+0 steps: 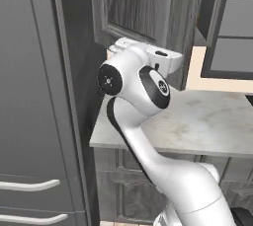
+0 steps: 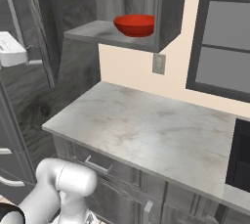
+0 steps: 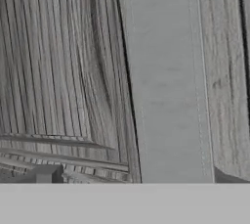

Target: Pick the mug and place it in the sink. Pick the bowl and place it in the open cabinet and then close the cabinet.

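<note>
The red bowl point(image 2: 135, 24) sits on the shelf of the open upper cabinet point(image 2: 93, 33). The cabinet's wood-grain door point(image 1: 138, 8) stands swung out toward me, with its bar handle point(image 1: 168, 18) facing me. My gripper point(image 1: 159, 56) is raised right up against the door, just below the handle, and holds nothing. Its fingertips are hidden. In the hand view the door panel point(image 3: 58, 71) is very close. A black edge of the sink point(image 2: 240, 154) shows at the far right. The mug is out of view.
A marble counter point(image 2: 146, 130) runs under the cabinet, with drawers point(image 2: 97, 165) below it. A tall dark grey unit with bar handles point(image 1: 29, 96) stands on the left. A window point(image 2: 224, 37) and a wall outlet point(image 2: 158, 63) are behind the counter.
</note>
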Available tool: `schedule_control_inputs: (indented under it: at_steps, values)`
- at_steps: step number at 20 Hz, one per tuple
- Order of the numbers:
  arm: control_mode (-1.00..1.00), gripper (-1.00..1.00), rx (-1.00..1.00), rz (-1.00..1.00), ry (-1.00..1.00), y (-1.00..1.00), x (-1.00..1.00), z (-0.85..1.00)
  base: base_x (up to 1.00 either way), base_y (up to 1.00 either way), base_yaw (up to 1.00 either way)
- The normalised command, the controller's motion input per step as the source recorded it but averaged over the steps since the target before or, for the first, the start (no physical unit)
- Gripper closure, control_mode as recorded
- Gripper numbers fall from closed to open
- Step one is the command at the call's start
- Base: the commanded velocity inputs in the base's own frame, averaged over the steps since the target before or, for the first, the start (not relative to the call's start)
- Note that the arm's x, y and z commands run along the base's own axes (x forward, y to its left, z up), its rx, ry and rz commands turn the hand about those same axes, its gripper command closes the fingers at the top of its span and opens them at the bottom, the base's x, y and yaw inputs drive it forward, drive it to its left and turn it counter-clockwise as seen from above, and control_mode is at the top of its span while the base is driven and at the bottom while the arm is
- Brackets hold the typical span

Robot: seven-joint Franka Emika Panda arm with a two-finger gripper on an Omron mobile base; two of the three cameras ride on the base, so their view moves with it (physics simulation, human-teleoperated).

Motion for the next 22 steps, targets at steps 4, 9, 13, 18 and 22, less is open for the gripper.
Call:
schedule_control_inputs:
  at_steps: [4, 9, 13, 18, 22]
  values:
    - [-1.0, -1.0, 0.0, 0.05, 0.24, -0.66, 0.73, 0.07, 0.0, 0.0, 0.0]
    - [-1.0, -1.0, 0.0, 0.05, 0.24, -0.69, 0.71, 0.06, 0.0, 0.0, 0.0]
    - [-1.0, -1.0, 0.04, 0.06, 0.17, -0.8, 0.66, 0.11, 0.0, 0.0, 0.0]
    - [-1.0, -1.0, 0.05, 0.1, 0.11, -0.75, 0.73, 0.13, 0.0, 0.0, 0.0]
    - [-1.0, -1.0, 0.02, 0.15, 0.01, -0.48, 0.74, 0.05, 0.0, 0.0, 0.0]
